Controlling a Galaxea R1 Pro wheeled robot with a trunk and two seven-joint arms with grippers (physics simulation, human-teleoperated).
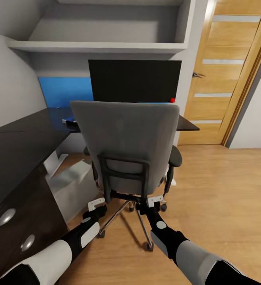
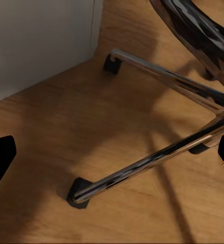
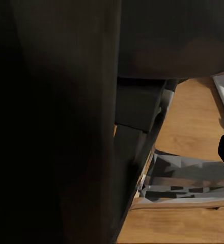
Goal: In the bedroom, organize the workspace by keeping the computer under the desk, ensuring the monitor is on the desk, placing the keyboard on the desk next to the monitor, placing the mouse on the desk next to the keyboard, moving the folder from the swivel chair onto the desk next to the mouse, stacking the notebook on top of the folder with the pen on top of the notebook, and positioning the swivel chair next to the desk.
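Swivel chair (image 1: 128, 146) faces the surface (image 1: 19, 146), back toward robot. Left tool (image 1: 95, 205) and right tool (image 1: 155, 200) both spread open, empty, low behind the backrest. Step: positioning chair; next needs a grip on its frame.

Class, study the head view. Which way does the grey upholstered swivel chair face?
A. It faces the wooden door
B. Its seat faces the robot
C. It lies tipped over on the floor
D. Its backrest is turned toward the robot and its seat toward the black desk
D. The grey upholstered swivel chair shows the rear of its backrest with the black support frame, and beyond it stand the glossy black desk and the large black monitor.
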